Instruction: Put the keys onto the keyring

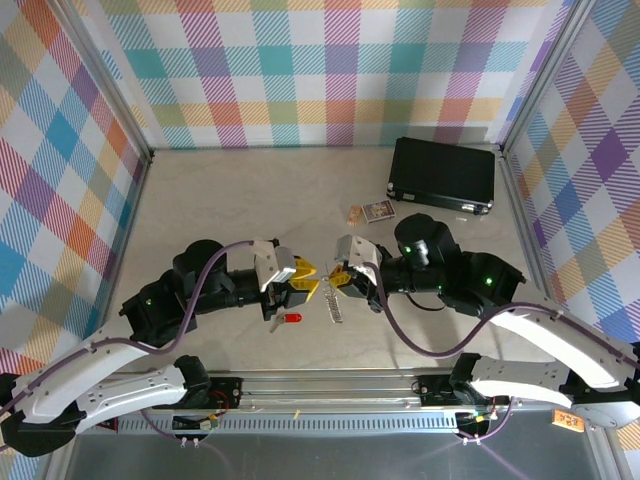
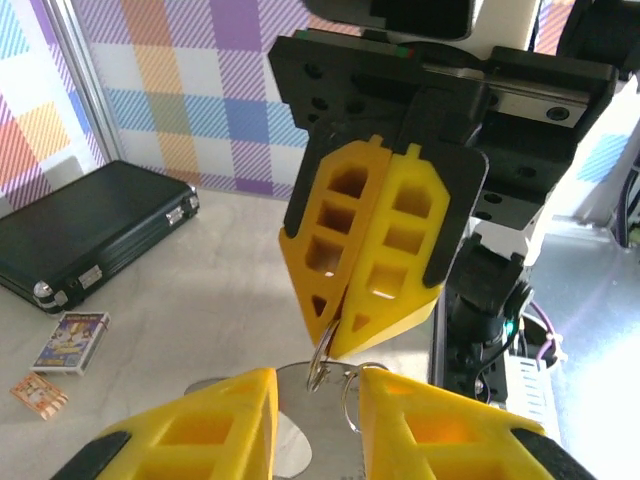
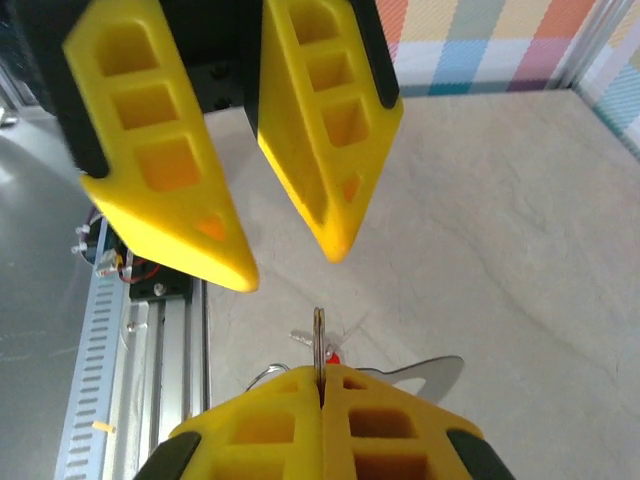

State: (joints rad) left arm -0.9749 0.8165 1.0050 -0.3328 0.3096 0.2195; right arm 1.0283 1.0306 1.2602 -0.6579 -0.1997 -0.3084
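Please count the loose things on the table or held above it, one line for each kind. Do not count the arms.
black case: 1
printed card box: 1
small orange card: 1
key with red tag: 1
metal keyring: 1
Total: 5

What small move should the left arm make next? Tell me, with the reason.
Probably move the left gripper to the keyring and close. Its jaws stand open and empty, the red-tagged key seems to lie apart near them, and the right gripper is shut on the keyring.
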